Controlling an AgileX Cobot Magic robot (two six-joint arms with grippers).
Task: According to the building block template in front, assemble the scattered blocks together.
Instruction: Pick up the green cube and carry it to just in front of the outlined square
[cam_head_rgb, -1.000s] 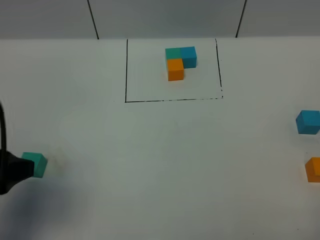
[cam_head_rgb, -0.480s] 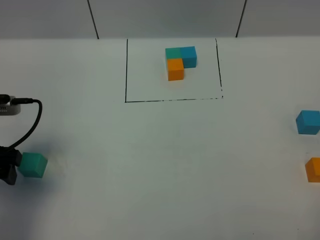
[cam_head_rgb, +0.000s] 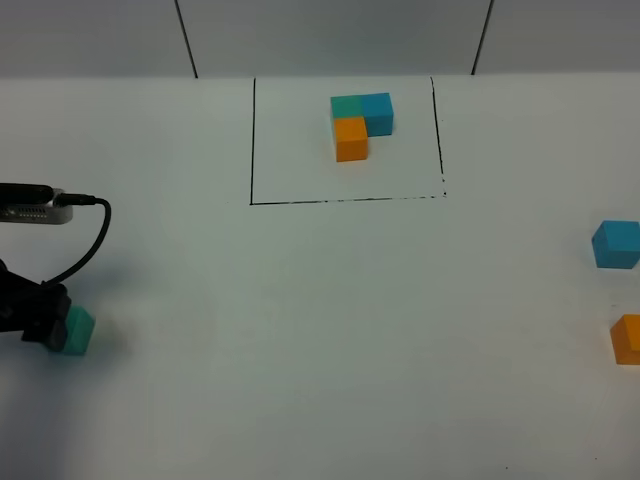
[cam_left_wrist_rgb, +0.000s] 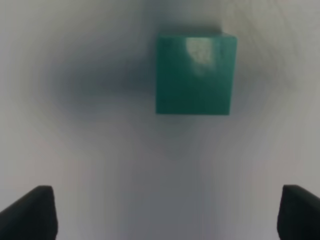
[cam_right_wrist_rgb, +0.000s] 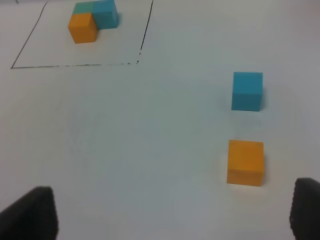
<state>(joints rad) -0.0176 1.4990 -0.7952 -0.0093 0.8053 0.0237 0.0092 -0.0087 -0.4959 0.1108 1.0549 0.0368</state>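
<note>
Teal cube (cam_head_rgb: 77, 331) lies alone at the far left of the white counter (cam_head_rgb: 330, 330), flat on one face. In the high view the dark body of the left pincer (cam_head_rgb: 32, 314) covers its left edge. The left wrist view shows the same teal cube (cam_left_wrist_rgb: 195, 74) ahead of the left pincer (cam_left_wrist_rgb: 160, 215). That pincer is released: its two dark fingertips (cam_left_wrist_rgb: 31, 212) stand wide apart, with only bare counter between them and the cube beyond the gap, not inside it.

Well apart on the far right sit the other two loose pieces, both flat and untouched. The blue cube (cam_head_rgb: 616, 244) is farther back and the orange cube (cam_head_rgb: 627, 339) is nearer the front edge. They are near each other but not touching. The right wrist view has the blue cube (cam_right_wrist_rgb: 247, 90) and orange cube (cam_right_wrist_rgb: 245, 162) ahead of the right pincer (cam_right_wrist_rgb: 167, 212), which is also released and holds nothing.

At the back middle, the template (cam_head_rgb: 360, 122) forms an L of joined cubes: teal, blue to its right, and orange in front of the teal. A thin black line (cam_head_rgb: 340, 200) frames it on the left, front and right. A black cable (cam_head_rgb: 88, 245) loops above the left pincer, and a grey wall (cam_head_rgb: 330, 35) stands behind the counter.
</note>
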